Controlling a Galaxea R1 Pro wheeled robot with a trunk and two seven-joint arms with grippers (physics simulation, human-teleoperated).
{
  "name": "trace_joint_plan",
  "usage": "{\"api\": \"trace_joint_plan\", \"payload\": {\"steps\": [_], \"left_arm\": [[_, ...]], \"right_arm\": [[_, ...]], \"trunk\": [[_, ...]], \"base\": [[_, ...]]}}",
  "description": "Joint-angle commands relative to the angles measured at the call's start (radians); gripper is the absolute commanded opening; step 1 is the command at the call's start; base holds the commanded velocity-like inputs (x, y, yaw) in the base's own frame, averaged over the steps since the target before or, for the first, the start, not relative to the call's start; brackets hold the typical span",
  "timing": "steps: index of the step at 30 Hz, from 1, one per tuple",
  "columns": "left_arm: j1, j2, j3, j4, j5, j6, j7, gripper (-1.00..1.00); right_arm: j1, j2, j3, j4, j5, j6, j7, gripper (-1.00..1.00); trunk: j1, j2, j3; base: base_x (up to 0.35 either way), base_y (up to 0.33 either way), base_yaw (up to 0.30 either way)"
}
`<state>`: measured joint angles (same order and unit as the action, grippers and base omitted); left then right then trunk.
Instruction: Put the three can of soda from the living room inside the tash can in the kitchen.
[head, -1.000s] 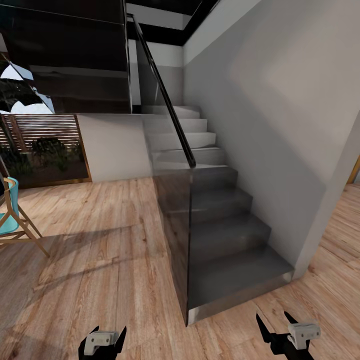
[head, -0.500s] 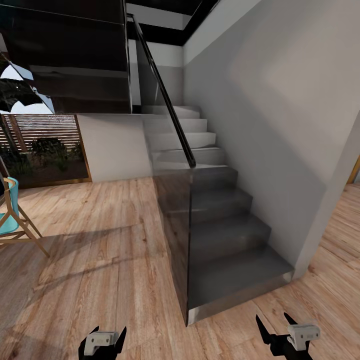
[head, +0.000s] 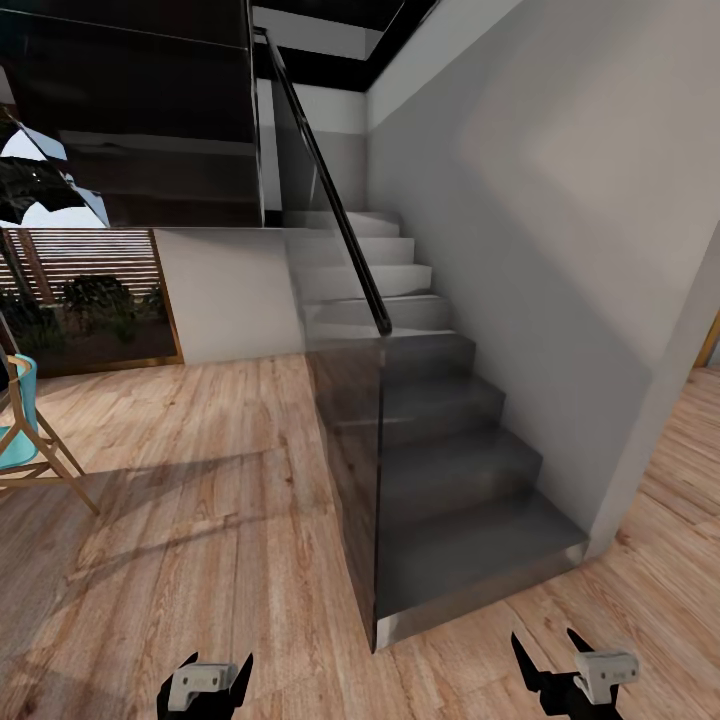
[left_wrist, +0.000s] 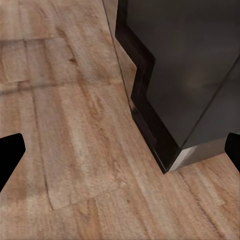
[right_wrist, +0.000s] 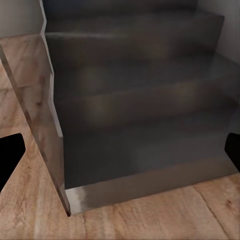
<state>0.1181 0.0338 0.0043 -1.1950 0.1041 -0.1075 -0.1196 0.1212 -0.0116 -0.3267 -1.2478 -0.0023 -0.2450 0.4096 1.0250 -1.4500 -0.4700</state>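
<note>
Left gripper (head: 215, 685) low at the frame's foot, fingers spread and empty, carried idle over the plank floor (head: 200, 520), probably in transit. Turquoise chair (head: 25, 420) cut off at the edge. Dark staircase (head: 450, 470) behind a glass balustrade (head: 345, 440). Right gripper (head: 548, 655) likewise parted, holding nothing. No sign yet of 3 soda cans or bin.

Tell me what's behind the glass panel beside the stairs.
Through the glass panel the dark lower steps show dimly, with the paler upper steps above. The landing past the top step is hidden, so what lies there cannot be told.
</note>
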Motion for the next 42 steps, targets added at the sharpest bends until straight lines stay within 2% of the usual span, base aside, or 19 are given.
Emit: {"api": "trace_joint_plan", "payload": {"steps": [1, 12, 42], "left_arm": [[0.000, 0.000, 0.000, 0.000, 0.000, 0.000, 0.000, 1.00], [0.000, 0.000, -0.001, 0.033, 0.002, -0.001, 0.000, 1.00], [0.000, 0.000, -0.001, 0.042, -0.005, -0.005, 0.000, 1.00]], "right_arm": [[0.000, 0.000, 0.000, 0.000, 0.000, 0.000, 0.000, 1.00], [0.000, 0.002, 0.000, 0.001, -0.001, 0.001, -0.004, 1.00], [0.000, 0.002, 0.003, 0.013, 0.005, 0.001, -0.027, 1.00]], "trunk": [[0.000, 0.000, 0.000], [0.000, 0.000, -0.003], [0.000, 0.000, -0.038]], "base": [[0.000, 0.000, 0.000], [0.000, 0.000, 0.078], [0.000, 0.000, 0.157]]}}
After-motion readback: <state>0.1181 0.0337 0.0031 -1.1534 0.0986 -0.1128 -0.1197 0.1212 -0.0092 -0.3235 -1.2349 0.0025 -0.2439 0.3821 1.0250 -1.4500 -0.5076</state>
